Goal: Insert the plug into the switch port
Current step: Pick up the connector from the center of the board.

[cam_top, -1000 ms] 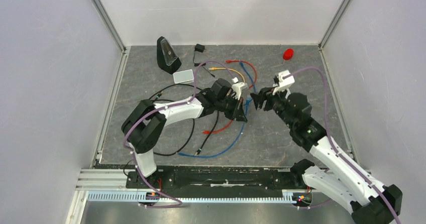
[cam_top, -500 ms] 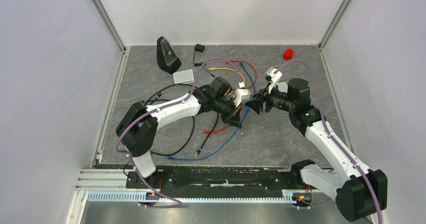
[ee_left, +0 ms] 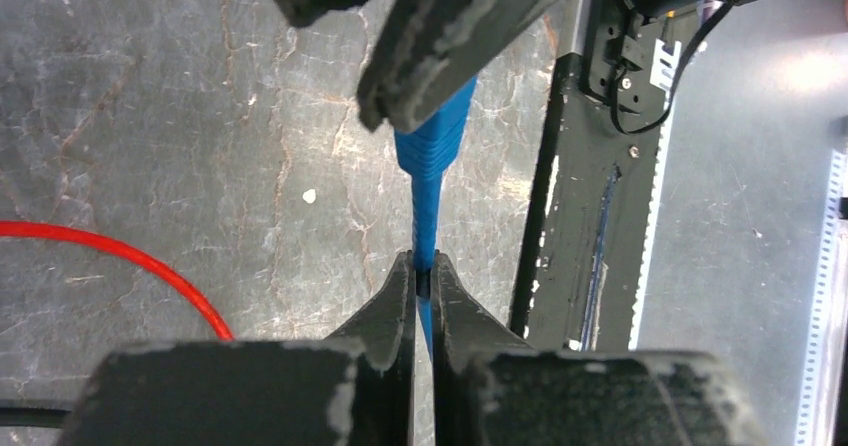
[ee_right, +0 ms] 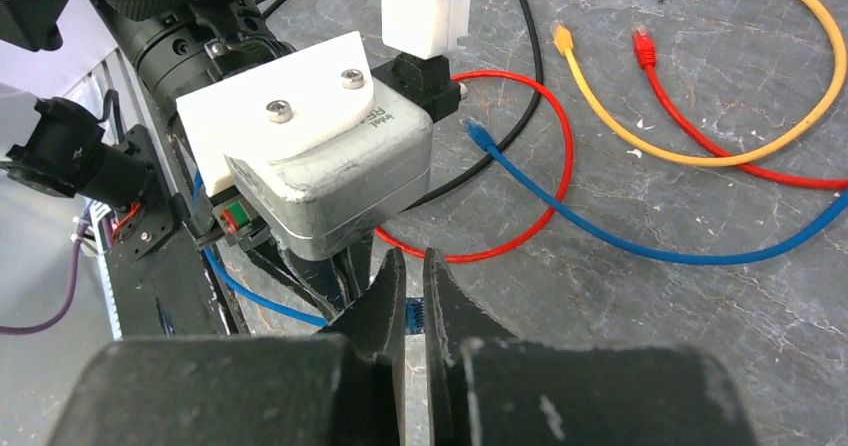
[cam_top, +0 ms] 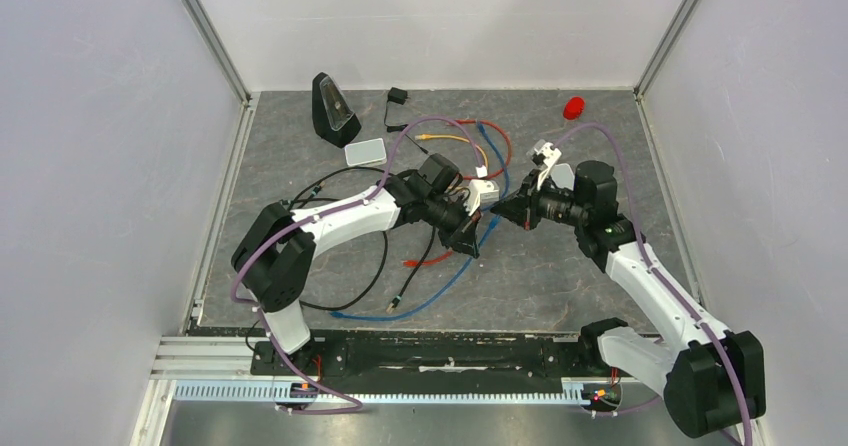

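Observation:
The plug is the blue connector (ee_left: 432, 136) at the end of a blue cable (cam_top: 440, 288), held off the mat at mid-table. My left gripper (ee_left: 424, 266) (cam_top: 478, 231) is shut on the thin blue cable just behind the plug's boot. From the right, my right gripper (ee_right: 413, 264) (cam_top: 503, 212) faces it and is shut on the ribbed blue plug (ee_right: 416, 312); its fingers (ee_left: 450, 36) fill the top of the left wrist view. The switch, a small pale flat box (cam_top: 364, 152), lies at the back left, apart from both grippers. Its port does not show.
A black wedge-shaped device (cam_top: 333, 109) stands behind the pale box. Red (ee_right: 560, 166), yellow (ee_right: 700, 151) and black cables lie looped across the mat, with a second blue cable end (ee_right: 478, 134). A small black adapter (cam_top: 397, 96) and a red object (cam_top: 573, 107) sit near the back wall.
My right arm has swung left and its jaws, open a second ago, have closed on the blue plug held out by the left gripper. The left arm shifted slightly.

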`<state>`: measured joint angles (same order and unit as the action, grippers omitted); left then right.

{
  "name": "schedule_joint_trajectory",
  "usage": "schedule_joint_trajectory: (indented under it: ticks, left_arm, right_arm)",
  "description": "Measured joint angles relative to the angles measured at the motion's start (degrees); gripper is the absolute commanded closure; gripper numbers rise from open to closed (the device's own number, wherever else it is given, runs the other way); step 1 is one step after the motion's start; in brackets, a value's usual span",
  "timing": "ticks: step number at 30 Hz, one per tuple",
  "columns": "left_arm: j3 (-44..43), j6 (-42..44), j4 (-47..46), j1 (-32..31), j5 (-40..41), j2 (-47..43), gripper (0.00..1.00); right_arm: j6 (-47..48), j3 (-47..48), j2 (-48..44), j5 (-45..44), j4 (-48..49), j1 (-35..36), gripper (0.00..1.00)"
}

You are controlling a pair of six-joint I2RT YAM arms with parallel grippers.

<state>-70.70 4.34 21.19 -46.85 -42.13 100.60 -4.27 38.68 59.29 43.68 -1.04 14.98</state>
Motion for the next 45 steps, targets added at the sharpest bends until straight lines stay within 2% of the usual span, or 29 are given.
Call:
schedule_joint_trajectory:
  ticks: [2,5,6,7,13,17,21,26,33,36,45]
  left_arm:
    - [0.2,0.0,-0.3,0.0,1.4,0.0,0.71]
    - [1.6,-0.7,-3.0,0.0,4.7,-0.6,0.59]
    - [2.3,-0.9,-4.3,0.0,6.0,-1.1,0.45]
    - [3.1,-1.1,-5.7,0.0,7.3,-1.7,0.41]
    - [9.1,-2.1,-16.4,-0.6,14.0,-6.5,0.41]
    - [12.7,-0.3,-23.7,-3.7,20.9,-9.2,0.41]
    - [14.4,0.3,-29.0,-7.7,24.4,-9.5,0.43]
    - [16.4,0.3,-35.1,-9.1,28.3,-8.9,0.49]
    - [16.2,0.3,-40.1,-9.0,30.0,-3.7,0.53]
    - [15.8,0.3,-40.6,-9.0,30.0,-2.0,0.58]
    - [14.7,0.3,-42.3,-9.0,29.4,-1.4,0.66]
  right_arm:
    - [-1.7,-1.1,-0.2,0.2,1.9,-0.2,1.0]
    - [-5.0,-3.4,-0.7,-0.5,4.0,-0.4,1.0]
    - [-6.4,-4.3,-0.7,-1.2,4.5,-0.4,1.0]
    - [-7.4,-4.9,-0.8,-1.7,4.8,-0.4,1.0]
    - [-14.4,-7.6,-0.8,-9.0,5.4,-0.4,1.0]
    - [-19.9,-9.4,-1.5,-15.0,6.9,-0.5,1.0]
    - [-26.0,-12.3,-3.5,-20.1,9.2,-0.6,1.0]
    - [-32.3,-15.6,-5.4,-23.6,12.4,-0.6,1.0]
    - [-35.8,-17.4,-6.9,-25.0,14.7,-0.6,1.0]
    - [-36.4,-18.1,-7.8,-25.3,15.4,-0.6,1.0]
    - [-36.9,-19.7,-8.2,-25.6,16.8,-0.6,1.0]
